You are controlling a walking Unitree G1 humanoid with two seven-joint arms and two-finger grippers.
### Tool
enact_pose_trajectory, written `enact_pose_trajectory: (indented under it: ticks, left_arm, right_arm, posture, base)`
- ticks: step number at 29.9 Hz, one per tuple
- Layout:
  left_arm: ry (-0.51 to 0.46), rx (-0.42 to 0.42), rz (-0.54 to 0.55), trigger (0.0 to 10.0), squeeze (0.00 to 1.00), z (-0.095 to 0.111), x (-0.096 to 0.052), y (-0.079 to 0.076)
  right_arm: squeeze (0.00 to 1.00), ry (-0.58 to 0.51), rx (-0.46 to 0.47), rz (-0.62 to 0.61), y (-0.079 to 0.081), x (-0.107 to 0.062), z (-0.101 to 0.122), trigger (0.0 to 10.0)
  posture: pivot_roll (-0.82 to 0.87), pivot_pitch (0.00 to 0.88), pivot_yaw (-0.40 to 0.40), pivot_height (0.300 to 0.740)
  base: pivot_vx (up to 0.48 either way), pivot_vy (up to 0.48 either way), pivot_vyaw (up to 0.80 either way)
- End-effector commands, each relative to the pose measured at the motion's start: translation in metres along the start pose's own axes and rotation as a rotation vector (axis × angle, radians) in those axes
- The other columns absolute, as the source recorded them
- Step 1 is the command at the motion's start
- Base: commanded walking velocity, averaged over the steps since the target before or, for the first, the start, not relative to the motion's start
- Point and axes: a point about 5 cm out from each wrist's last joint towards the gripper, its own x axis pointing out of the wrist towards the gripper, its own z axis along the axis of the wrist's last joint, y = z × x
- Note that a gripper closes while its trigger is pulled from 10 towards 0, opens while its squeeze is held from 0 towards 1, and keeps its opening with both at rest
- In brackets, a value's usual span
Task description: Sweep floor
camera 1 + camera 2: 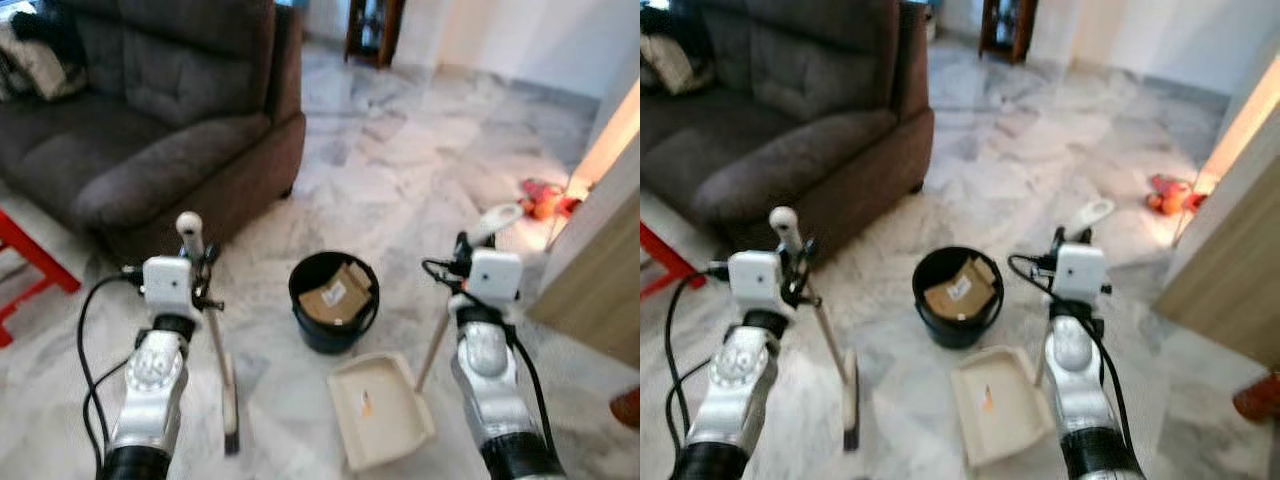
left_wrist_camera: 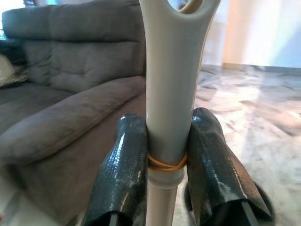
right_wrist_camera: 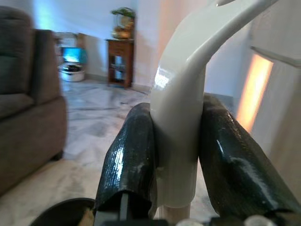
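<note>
A white broom point(image 1: 222, 370) stands upright on the marble floor, its head down by my left arm. My left gripper point(image 2: 167, 165) is shut on the broom's handle point(image 1: 190, 232), near a rubber band. My right gripper point(image 3: 178, 155) is shut on the cream handle point(image 1: 492, 222) of the dustpan. The dustpan tray point(image 1: 380, 408) rests on the floor between my arms, with a small orange scrap in it. Just beyond the tray stands a black bucket point(image 1: 334, 300) holding crumpled brown cardboard.
A dark grey sofa point(image 1: 150, 120) fills the far left, with a red stool leg point(image 1: 30, 255) near it. A wooden cabinet panel point(image 1: 600, 270) stands close on the right. Red-orange objects point(image 1: 545, 198) lie on the floor by a doorway. Open marble floor stretches ahead.
</note>
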Motion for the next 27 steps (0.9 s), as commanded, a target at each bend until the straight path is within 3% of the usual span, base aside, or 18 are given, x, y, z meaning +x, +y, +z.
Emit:
enact_pose_trajectory:
  ticks: [1, 20, 27]
  left_arm:
    - [-0.037, -0.002, -0.027, 10.0, 0.00, 0.0079, 0.0051, -0.0069]
    - [-0.026, 0.017, -0.042, 10.0, 0.00, 0.0065, 0.0052, -0.0092]
    - [-0.026, 0.020, -0.046, 10.0, 0.00, 0.0066, 0.0054, -0.0103]
  right_arm:
    - [0.00, -0.011, -0.010, -0.017, -0.0067, 0.0025, 0.0027, 10.0]
    - [0.00, 0.005, -0.024, -0.019, -0.0077, 0.0032, 0.0008, 10.0]
    - [0.00, 0.006, -0.028, -0.019, -0.0074, 0.0037, 0.0008, 10.0]
  posture:
    - [-0.02, 0.067, -0.030, 0.740]
    - [-0.02, 0.066, -0.033, 0.740]
    - [-0.02, 0.062, -0.032, 0.740]
  base:
    - [0.000, 0.000, -0.80]
    - [0.000, 0.000, -0.80]
    - [0.000, -0.307, -0.80]
